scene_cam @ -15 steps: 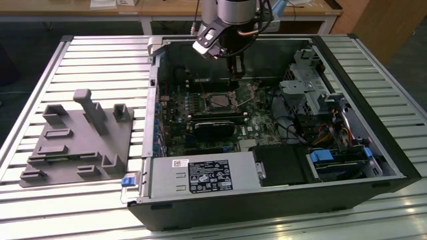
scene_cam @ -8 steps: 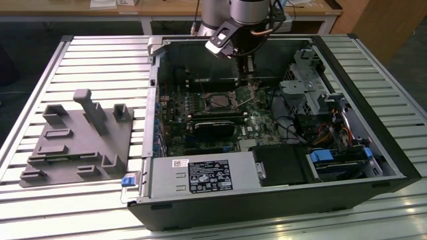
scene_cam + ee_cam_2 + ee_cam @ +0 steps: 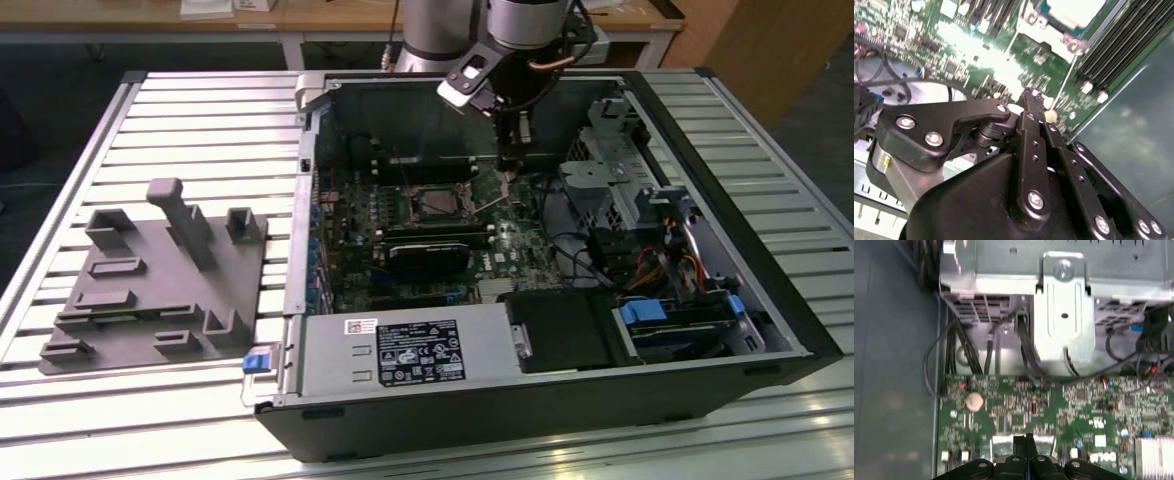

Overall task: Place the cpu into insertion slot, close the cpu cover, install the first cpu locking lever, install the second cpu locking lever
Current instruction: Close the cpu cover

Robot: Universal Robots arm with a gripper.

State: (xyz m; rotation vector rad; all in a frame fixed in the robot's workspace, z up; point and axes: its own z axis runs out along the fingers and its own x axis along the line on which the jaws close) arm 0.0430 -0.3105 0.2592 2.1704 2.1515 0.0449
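The cpu (image 3: 1076, 9) sits in place on the motherboard (image 3: 954, 65) and our gripper (image 3: 1030, 95), pinched together on nothing, hangs right beside the raised locking lever (image 3: 497, 198), so we'd guess a slow, square push keeps that thin rod from slipping off.
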